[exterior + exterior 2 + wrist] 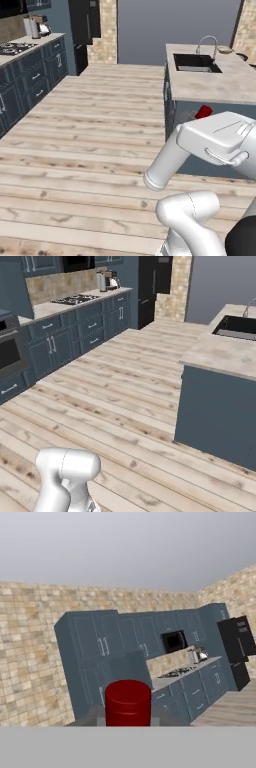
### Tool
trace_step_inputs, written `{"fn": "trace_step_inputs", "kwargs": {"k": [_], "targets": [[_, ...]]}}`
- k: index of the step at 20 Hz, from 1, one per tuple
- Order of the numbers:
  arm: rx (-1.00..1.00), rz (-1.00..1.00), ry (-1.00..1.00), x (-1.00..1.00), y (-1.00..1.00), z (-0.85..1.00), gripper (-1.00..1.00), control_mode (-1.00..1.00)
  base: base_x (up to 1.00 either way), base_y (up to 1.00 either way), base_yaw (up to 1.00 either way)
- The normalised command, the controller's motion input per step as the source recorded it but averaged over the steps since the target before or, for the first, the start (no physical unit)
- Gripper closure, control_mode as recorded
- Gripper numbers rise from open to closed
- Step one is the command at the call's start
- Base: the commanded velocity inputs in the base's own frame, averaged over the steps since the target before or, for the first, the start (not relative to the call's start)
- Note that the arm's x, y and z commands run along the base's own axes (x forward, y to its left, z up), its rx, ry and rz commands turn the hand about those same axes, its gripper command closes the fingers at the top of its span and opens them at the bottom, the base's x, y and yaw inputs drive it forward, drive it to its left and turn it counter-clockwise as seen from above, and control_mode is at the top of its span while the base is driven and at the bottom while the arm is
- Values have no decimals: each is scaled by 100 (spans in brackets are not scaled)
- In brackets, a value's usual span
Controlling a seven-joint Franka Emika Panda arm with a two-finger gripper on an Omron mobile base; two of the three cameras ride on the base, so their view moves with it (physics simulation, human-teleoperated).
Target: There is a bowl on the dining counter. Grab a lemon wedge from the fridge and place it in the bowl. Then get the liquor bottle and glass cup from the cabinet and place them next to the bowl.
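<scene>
Red liquor bottle [128,703] pinched in the pincer [128,722], blue cabinets [105,657] beyond.

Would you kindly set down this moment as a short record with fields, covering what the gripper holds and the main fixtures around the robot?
held item: red cylindrical object, likely the liquor bottle, seen end-on
gripper: shut on the red object
island counter, to the arm's right, with sink and faucet
stove: on the far wall counter
fridge: dark, tall, at the end of the cabinets
floor: bare wood planks
</scene>
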Motion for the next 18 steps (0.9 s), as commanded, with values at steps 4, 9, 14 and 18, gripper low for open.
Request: {"fn": "trace_step_inputs", "kwargs": {"k": [4,9,14,18], "targets": [[0,0,0,0,0,0,100,100,16,-98,0],[0,0,0,0,0,0,100,100,24,-100,0],[0,0,0,0,0,0,100,100,33,-100,1],[0,0,0,0,0,0,100,100,32,-100,3]]}}
